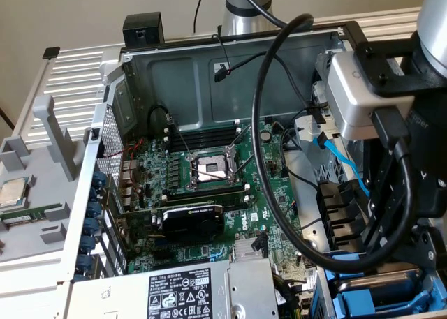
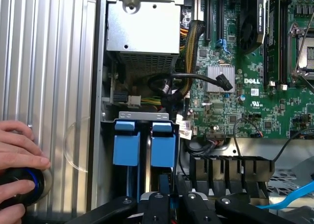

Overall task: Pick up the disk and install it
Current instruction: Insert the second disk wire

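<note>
Grey sheet metal forms the open computer case [image 1: 209, 68], which lies on its side with a green motherboard [image 1: 209, 186] inside. White "DELL" lettering is readable on the board [image 2: 251, 81] in the wrist view, near a small finned silver heatsink [image 2: 219, 78]. A silver power supply [image 1: 174, 291] carries a white label with small print and safety symbols too fine to read. One black graphics card [image 1: 192, 220] sits across the board below the empty processor socket [image 1: 209, 169].

Two blue drive carriers [image 2: 144, 145] stand side by side in the bay, their long axes running down into it. The disk [image 2: 163, 145] is the one directly in front of the gripper [image 2: 164, 197], at the case's corner beside the power supply. Black fingers [image 2: 156, 204] are closed narrowly on the disk's near edge.

One loose processor chip [image 1: 12, 192] rests on the grey tray at the exterior view's left. A person's hand [image 2: 19, 160] rests on a black knob with a blue ring [image 2: 27, 185] outside the case.
</note>
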Robot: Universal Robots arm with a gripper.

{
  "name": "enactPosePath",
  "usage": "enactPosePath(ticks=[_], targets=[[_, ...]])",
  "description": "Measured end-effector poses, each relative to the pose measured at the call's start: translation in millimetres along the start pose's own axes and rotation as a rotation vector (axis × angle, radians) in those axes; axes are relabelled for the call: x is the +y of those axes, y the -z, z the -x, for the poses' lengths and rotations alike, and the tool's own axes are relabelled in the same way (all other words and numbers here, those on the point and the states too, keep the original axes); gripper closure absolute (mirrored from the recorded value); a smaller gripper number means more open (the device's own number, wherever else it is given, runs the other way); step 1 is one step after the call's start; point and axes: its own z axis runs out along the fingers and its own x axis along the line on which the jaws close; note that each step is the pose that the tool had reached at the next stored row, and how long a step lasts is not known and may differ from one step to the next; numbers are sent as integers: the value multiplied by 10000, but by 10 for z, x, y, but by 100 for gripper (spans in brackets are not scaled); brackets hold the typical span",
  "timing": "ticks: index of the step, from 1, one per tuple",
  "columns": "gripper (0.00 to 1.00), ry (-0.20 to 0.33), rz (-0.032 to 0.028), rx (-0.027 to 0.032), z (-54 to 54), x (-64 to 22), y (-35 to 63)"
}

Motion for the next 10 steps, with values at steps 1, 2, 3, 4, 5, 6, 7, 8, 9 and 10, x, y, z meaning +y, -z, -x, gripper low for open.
enactPosePath(ticks=[1,2,3,4,5,6,7,8,9,10], targets=[[84,-2,-1,-1,0,0,0],[84,-6,-1,-3,0,0,1],[84,-17,-1,-8,0,0,1],[84,-34,-2,-15,0,0,0],[84,-53,-3,-22,-1,0,1],[84,-73,-3,-26,0,0,1],[84,-101,-4,-29,-1,0,1],[84,-123,-4,-31,-1,0,1],[84,-146,-6,-33,-1,0,1],[84,-147,-6,-34,-1,0,1]])
